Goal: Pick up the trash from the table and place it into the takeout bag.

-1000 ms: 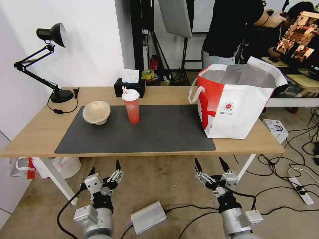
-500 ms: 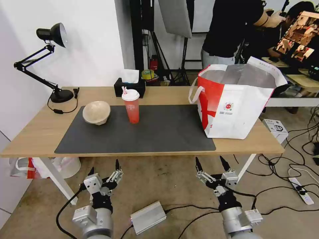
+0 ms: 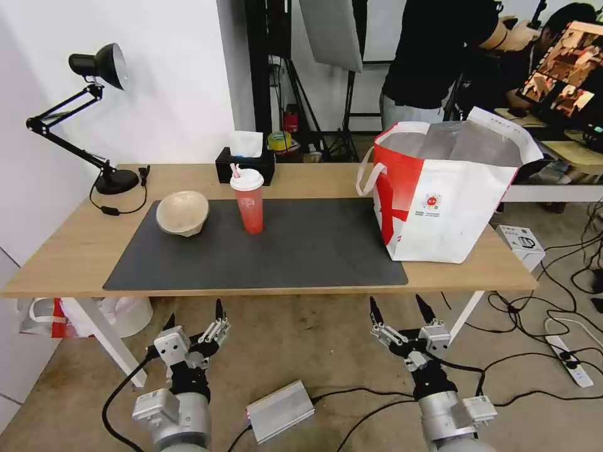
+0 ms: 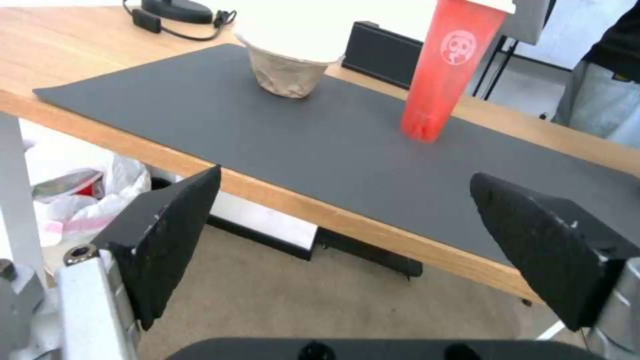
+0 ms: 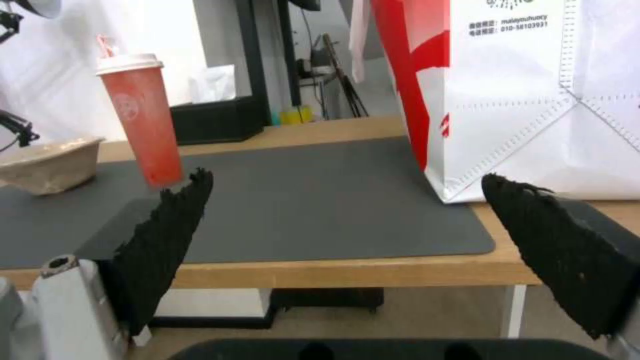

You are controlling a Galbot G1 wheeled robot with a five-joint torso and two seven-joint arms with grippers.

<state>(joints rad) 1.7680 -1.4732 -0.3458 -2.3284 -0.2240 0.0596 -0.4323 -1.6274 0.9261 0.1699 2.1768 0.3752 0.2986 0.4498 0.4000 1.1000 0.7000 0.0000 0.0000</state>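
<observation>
On the dark mat of the table (image 3: 75,251) stands a red cup (image 3: 249,199) (image 4: 448,65) (image 5: 141,120) with white lid and straw. To its left lies a beige pulp bowl (image 3: 183,212) (image 4: 288,75) (image 5: 50,166). The white and red takeout bag (image 3: 440,194) (image 5: 533,95) stands open at the table's right end. My left gripper (image 3: 193,312) (image 4: 343,200) and right gripper (image 3: 396,306) (image 5: 343,195) hang open and empty in front of the table's front edge, over the floor.
A black tissue box (image 3: 245,164) sits behind the cup and a black desk lamp (image 3: 94,113) at the far left. Under the table are a white leg (image 3: 100,336), a plastic bag (image 3: 119,311), a grey power brick (image 3: 279,411) and cables (image 3: 553,314).
My left gripper has shifted slightly left and up; the right arm, cup, bowl and bag stay as they were.
</observation>
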